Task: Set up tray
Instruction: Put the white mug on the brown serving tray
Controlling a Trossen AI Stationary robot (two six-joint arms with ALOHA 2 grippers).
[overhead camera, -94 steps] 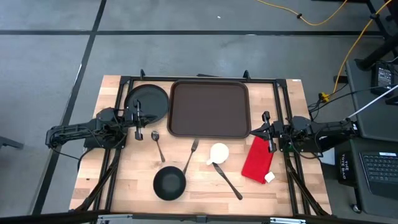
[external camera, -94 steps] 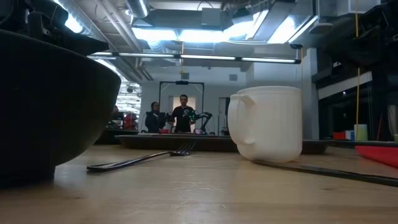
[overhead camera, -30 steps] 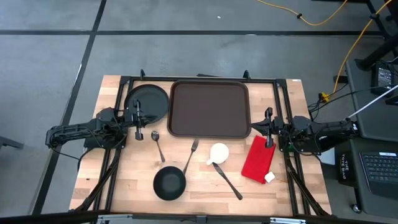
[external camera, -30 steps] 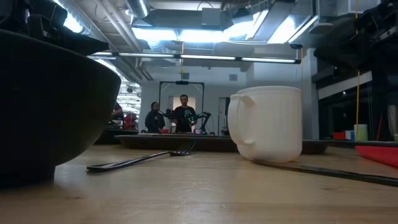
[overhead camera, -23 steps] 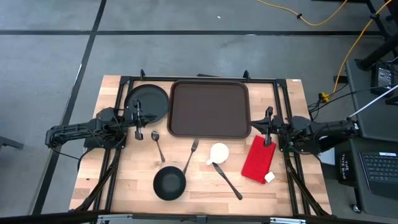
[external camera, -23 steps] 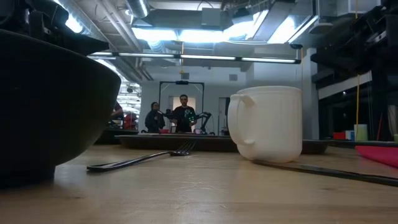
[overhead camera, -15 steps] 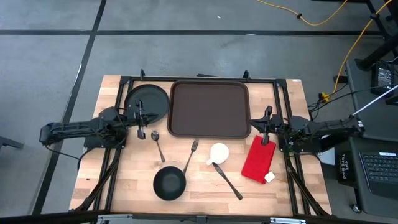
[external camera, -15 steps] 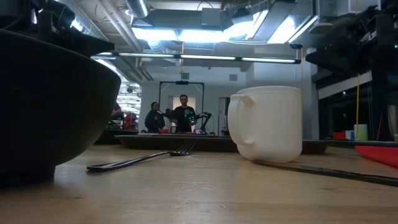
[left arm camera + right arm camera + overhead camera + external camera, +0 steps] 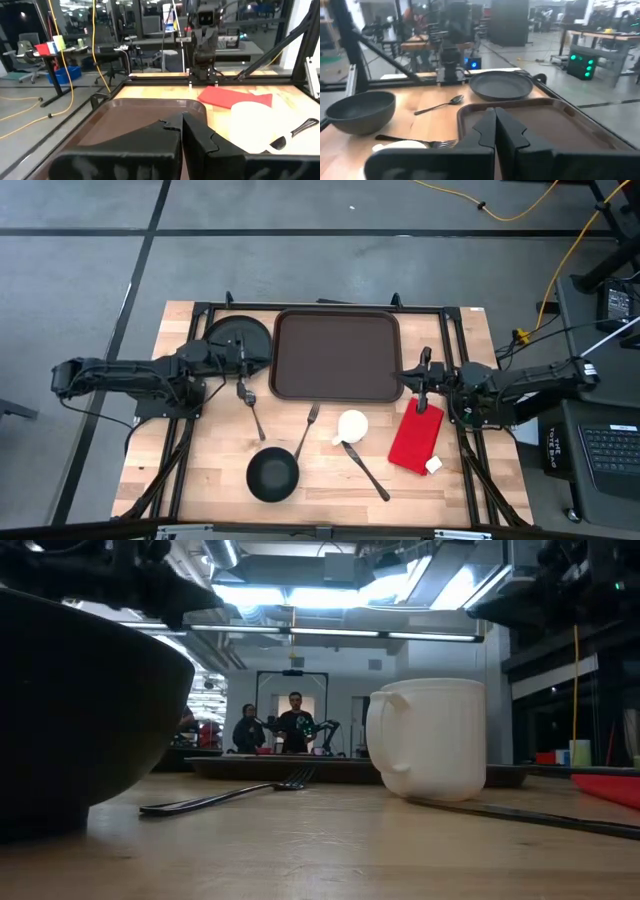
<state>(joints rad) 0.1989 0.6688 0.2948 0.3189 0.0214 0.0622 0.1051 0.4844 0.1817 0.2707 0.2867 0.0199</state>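
Observation:
The dark brown tray (image 9: 337,355) lies at the table's far middle, also in the left wrist view (image 9: 130,120) and the right wrist view (image 9: 540,122). My left gripper (image 9: 241,368) (image 9: 182,118) is shut, between the round black plate (image 9: 233,340) and the tray's left rim, just beyond the spoon (image 9: 252,412). My right gripper (image 9: 420,382) (image 9: 495,112) is shut, at the tray's near right corner, beside the far end of the red napkin (image 9: 415,437). White mug (image 9: 350,426) (image 9: 430,740), fork (image 9: 306,430), knife (image 9: 367,470) and black bowl (image 9: 272,476) rest on the wood.
The black arm frames (image 9: 190,440) run along the table's left and right sides. In the low view the bowl (image 9: 80,710) fills the left. People stand far off in the room behind the table (image 9: 292,725). Bare wood lies near the front edge (image 9: 330,500).
My left gripper has moved toward the table's right, from beside the plate's near edge to the gap by the tray's left rim. My right gripper has moved toward the table's far side, up to the tray's near right corner. Nothing on the table has shifted.

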